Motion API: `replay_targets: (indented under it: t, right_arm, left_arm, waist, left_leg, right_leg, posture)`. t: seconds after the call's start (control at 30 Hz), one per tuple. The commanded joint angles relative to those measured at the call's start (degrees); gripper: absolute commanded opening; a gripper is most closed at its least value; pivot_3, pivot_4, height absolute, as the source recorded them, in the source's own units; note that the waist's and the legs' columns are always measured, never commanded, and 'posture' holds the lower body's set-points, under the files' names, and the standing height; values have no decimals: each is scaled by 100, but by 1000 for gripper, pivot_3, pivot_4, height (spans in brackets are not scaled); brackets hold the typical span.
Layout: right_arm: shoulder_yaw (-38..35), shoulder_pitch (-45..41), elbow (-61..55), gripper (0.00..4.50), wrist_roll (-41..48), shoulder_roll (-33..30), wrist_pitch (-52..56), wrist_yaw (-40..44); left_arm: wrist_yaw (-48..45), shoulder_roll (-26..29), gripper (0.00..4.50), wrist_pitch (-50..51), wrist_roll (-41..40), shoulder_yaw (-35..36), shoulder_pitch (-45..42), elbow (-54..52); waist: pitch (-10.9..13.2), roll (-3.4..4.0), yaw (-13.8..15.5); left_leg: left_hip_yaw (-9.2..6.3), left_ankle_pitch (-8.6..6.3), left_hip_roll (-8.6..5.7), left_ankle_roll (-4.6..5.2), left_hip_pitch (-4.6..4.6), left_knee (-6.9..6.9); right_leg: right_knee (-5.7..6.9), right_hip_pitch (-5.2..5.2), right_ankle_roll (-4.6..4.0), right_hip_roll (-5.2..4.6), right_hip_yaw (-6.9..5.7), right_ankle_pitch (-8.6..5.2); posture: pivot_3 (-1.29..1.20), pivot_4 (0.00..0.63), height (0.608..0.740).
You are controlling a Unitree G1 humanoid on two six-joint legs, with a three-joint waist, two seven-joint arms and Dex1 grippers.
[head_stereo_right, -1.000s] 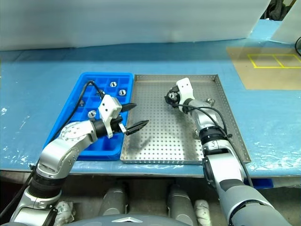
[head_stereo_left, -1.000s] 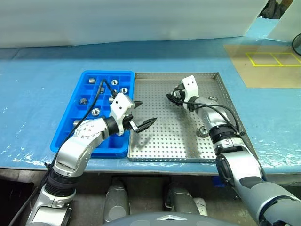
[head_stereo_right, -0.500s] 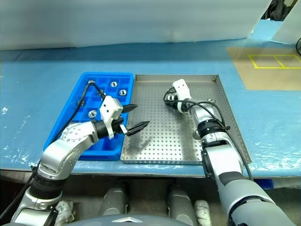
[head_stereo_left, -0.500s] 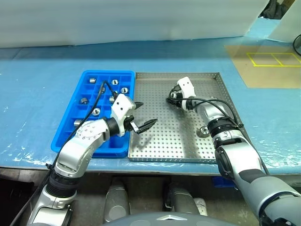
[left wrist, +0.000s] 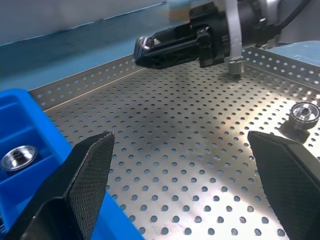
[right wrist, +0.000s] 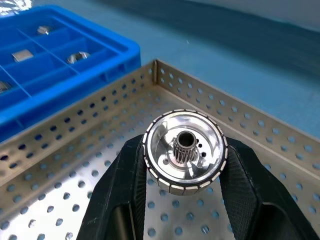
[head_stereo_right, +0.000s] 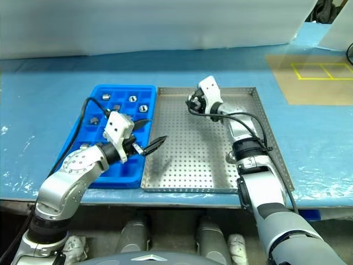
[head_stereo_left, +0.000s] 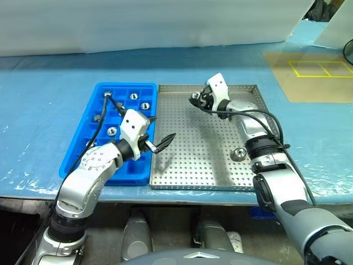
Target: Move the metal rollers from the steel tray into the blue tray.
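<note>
Right wrist view, right tool point(right wrist: 183, 165) gripping roller point(right wrist: 183, 152), above steel tray point(right wrist: 75, 200)

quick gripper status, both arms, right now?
Left gripper: open, holding nothing, over the steel tray beside the blue tray.
Right gripper: shut on a metal roller, above the steel tray.

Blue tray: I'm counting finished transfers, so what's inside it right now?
The blue tray holds several metal rollers in separate compartments, at least six showing. The left gripper and its arm cover some nearer compartments, so an exact count isn't possible.
</note>
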Motion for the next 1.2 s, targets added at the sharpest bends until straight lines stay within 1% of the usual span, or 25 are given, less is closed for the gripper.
replay_targets:
  t: [0.03,0.23,0.4,0.6,0.73,0.83,0.9,0.97,1.2]
  right_arm:
    - [19,-170,-611,1623,289,201,65,208]
    - [447,-225,-661,1623,282,663,168,620]
    - [878,-280,-564,1623,178,1003,143,941]
    - [1256,-277,-553,1623,251,1126,413,1650]
    - [1492,-240,-605,1623,234,1163,628,2020]
    - [1779,-160,-624,1623,136,1209,780,2222]
    - [1912,-123,-654,1623,113,1224,866,2304]
    - [1999,-93,-689,1623,111,1254,920,2341]
    - [2105,-76,-627,1623,13,1455,861,2135]
  left_arm:
    - [538,-69,4500,91,182,303,311,-597]
    - [1032,-224,4500,130,245,442,1174,-1265]
    - [1235,-404,4500,45,205,558,1940,-1666]
    - [1379,-566,4500,-146,196,733,2897,-2110]
    - [1367,-629,4500,-380,234,676,3492,-2331]
    - [1384,-657,4500,-598,338,581,3731,-2298]
    - [1397,-661,4500,-747,438,501,3826,-2243]
    - [1396,-665,4500,-907,547,426,3931,-2183]
    - [1265,-731,4500,-1471,690,399,4163,-1814]
  waist:
    - [0,0,-1]
    - [1,-1,46]
    - [2,0,195]
    - [4,-2,415]
    - [5,-3,550]
    - [5,-2,661]
    - [5,-2,712]
    - [5,-2,780]
    - [5,-2,838]
  left_leg:
    - [0,0,0,0,-1,-1]
    - [-4,-2,5,3,-6,-10]
    - [-9,-7,5,9,-12,-17]
    - [-16,-12,1,17,-12,-28]
    - [-21,-11,3,16,-12,-34]
    - [-23,-11,2,16,-12,-39]
    - [-25,-11,2,14,-8,-47]
    - [-26,-9,2,11,-6,-53]
    - [-27,-6,0,6,-5,-62]
  right_leg:
    - [0,0,0,0,-1,0]
    - [-15,-1,-1,1,-9,-1]
    - [-22,-3,-1,0,-15,-2]
    - [-28,-1,0,-3,-19,-5]
    - [-28,-2,2,-1,-19,-7]
    - [-31,-3,5,-1,-18,-9]
    - [-31,-3,32,-1,-17,-25]
    - [-31,-5,36,0,-16,-27]
    - [-32,-8,34,0,-13,-28]
  posture:
    - [96,150,740]
    - [201,150,740]
    - [302,150,740]
    - [397,150,740]
    - [436,150,740]
    - [458,150,740]
    - [472,150,740]
    - [481,150,740]
    - [486,150,740]
